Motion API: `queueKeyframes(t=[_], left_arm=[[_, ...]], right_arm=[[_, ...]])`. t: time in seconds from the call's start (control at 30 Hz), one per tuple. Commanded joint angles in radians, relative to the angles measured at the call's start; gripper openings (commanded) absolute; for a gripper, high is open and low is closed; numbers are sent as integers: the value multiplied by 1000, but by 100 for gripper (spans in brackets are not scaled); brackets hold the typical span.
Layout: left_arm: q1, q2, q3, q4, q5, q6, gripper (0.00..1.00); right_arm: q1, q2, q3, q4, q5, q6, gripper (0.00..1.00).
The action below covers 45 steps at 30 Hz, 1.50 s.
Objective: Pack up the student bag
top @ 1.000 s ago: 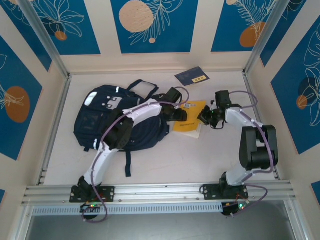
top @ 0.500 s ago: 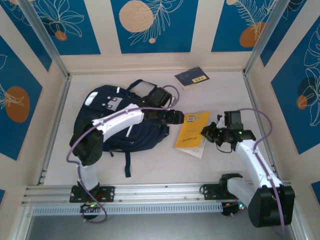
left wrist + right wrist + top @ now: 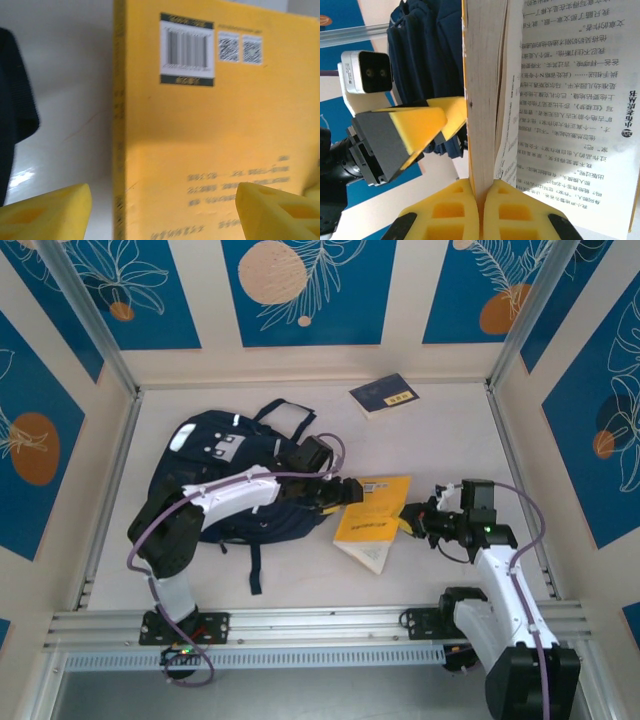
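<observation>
Yellow book (image 3: 210,125), back cover: barcode label (image 3: 186,48), digits too blurred to read; two QR codes (image 3: 229,48) beside it; print lines lower down, blurred. Open page (image 3: 570,100): black Chinese characters, turned upside down. Blue booklet (image 3: 384,393): yellow label (image 3: 401,396), unreadable.

You are looking at a yellow book (image 3: 215,130) over the white table (image 3: 65,90), with a barcode (image 3: 186,48) and two QR codes (image 3: 228,47) near its top. Your left gripper (image 3: 162,215) is gaping wide, its yellow pads (image 3: 45,212) straddling the spine. The dark bag (image 3: 15,125) is edging in at left.
</observation>
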<state>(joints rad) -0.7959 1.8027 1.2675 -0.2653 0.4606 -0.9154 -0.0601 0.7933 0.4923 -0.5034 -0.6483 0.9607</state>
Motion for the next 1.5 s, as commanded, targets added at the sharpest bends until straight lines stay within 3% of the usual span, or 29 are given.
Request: queueKeyframes(t=[0.0, 0.3, 0.5, 0.67, 0.9, 1.1, 1.2, 1.47], left_arm=[[2, 30, -10, 93, 73, -87, 76], [-3, 64, -9, 209, 150, -209, 76], [-4, 24, 44, -49, 6, -65, 77], [-4, -10, 47, -150, -50, -12, 78], [-23, 27, -21, 60, 100, -139, 77], [-42, 48, 8, 130, 156, -212, 75], [-42, 28, 3, 162, 157, -230, 67], [-40, -59, -41, 270, 142, -266, 15]], right_arm=[[-19, -33, -26, 78, -129, 52, 0], [-53, -56, -74, 156, -149, 101, 0], [-61, -71, -56, 124, -134, 69, 0], [-61, -78, -58, 121, -133, 63, 0], [-59, -81, -112, 234, -169, 128, 0], [-60, -88, -114, 238, -169, 125, 0], [-58, -88, -111, 216, -153, 94, 0], [-13, -104, -27, 41, 17, -44, 0]])
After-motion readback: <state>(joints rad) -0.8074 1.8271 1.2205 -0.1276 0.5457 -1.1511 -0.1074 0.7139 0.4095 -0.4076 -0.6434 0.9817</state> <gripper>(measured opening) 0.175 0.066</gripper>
